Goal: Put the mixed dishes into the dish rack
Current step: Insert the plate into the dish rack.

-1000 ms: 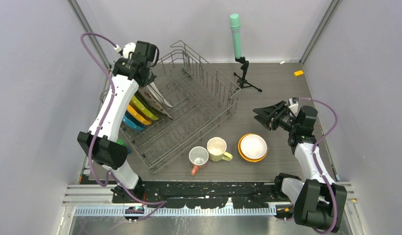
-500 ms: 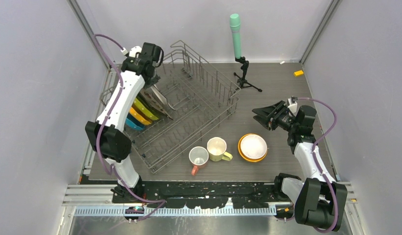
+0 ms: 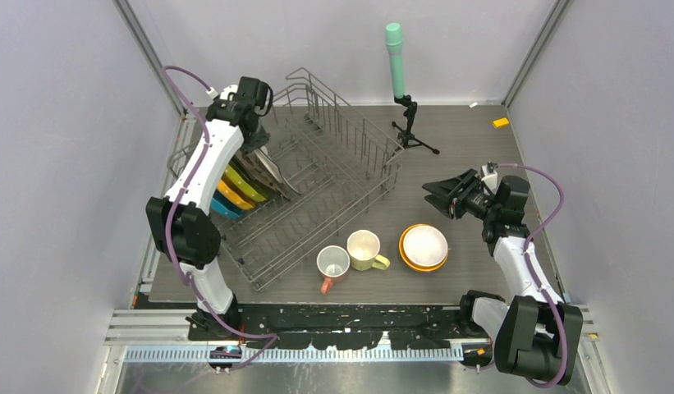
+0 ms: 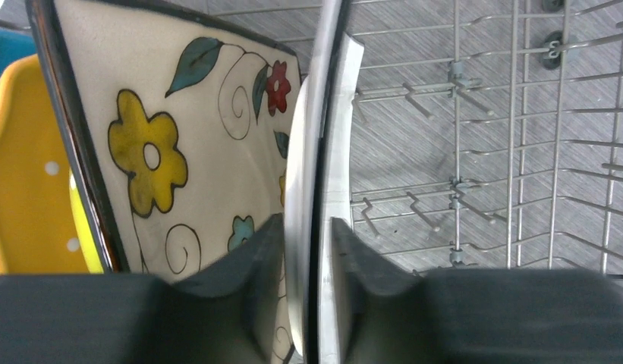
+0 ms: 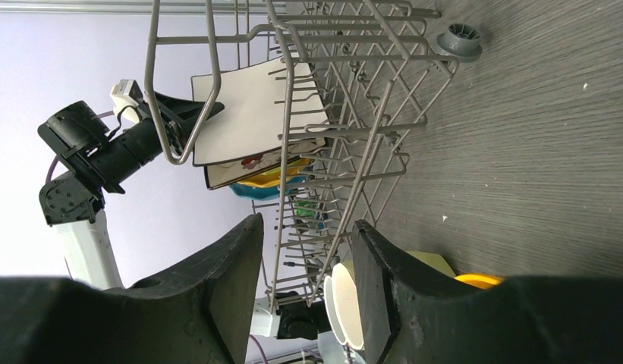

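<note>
At the far left of the dish rack (image 3: pixel 317 190), the left gripper (image 4: pixel 308 227) is reaching down over the white square plate (image 5: pixel 247 114), which is standing on edge among the tines. Its fingers (image 4: pixel 243 262) are sitting close on either side of the plate's top edge, only slightly parted, and it is not possible to tell whether they are pressing on it. Just left of that plate a flowered plate (image 4: pixel 187 129) is leaning in the next slot. Beyond it the yellow-green plate (image 3: pixel 245 184), the orange dotted plate (image 4: pixel 27 197) and the blue plate (image 3: pixel 221 208) are standing in a row. On the table (image 3: pixel 465 139) in front of the rack's near right corner, the pink mug (image 3: pixel 333 263) and the pale-yellow mug (image 3: pixel 364 249) are sitting upright and touching. Just to their right the white bowl (image 3: pixel 424 244) is nesting inside the orange bowl (image 3: pixel 424 268). Above and beyond the bowls, the right gripper (image 3: pixel 430 195) is hovering, pointing toward the rack, its jaws standing about halfway apart and holding nothing.
</note>
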### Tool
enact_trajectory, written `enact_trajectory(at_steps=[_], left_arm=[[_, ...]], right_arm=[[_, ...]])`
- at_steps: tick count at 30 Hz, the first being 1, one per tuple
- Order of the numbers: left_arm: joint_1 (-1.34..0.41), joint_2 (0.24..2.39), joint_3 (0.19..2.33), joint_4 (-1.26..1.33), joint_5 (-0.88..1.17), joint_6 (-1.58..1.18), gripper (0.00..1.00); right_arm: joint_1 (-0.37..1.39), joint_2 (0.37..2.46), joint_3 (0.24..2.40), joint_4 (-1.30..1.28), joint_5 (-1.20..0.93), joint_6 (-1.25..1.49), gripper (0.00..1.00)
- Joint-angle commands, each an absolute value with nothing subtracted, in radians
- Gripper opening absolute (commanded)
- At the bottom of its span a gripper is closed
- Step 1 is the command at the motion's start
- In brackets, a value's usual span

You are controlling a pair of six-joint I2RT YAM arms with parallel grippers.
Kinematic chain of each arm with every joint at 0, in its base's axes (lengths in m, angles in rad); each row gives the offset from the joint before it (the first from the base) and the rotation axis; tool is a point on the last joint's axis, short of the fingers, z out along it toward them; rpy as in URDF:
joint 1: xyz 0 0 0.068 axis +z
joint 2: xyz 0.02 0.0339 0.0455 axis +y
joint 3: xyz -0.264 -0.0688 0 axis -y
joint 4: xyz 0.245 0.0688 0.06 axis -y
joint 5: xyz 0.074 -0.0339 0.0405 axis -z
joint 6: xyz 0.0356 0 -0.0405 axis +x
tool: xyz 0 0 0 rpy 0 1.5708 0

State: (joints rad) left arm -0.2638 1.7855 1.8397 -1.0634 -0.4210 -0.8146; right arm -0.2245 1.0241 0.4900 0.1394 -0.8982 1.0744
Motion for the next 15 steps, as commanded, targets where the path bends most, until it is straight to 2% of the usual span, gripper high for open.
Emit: enact_trajectory(at_steps=[1,2,3,11,15], left_arm=[[-0.259,1.750,1.866,-0.993,-0.390,-0.779,0.46],[-0.259,1.747,1.868,-0.996,-0.389,-0.774,0.54],[-0.259,1.743,1.868,-0.996,-0.390,-0.767,0.57],[-0.258,1.701,1.875,-0.985,-0.377,-0.709,0.67],[-0.258,1.669,1.887,-0.973,-0.348,-0.661,0.77]], right_arm=[[-0.219,1.025,0.542,0.144,-0.904,1.052,0.52],[-0.220,1.025,0.544,0.139,-0.905,1.050,0.52],[-0.220,1.024,0.544,0.136,-0.907,1.050,0.52],[-0.220,0.996,0.553,0.107,-0.913,1.048,0.52],[-0.219,0.967,0.559,0.077,-0.903,1.044,0.53]])
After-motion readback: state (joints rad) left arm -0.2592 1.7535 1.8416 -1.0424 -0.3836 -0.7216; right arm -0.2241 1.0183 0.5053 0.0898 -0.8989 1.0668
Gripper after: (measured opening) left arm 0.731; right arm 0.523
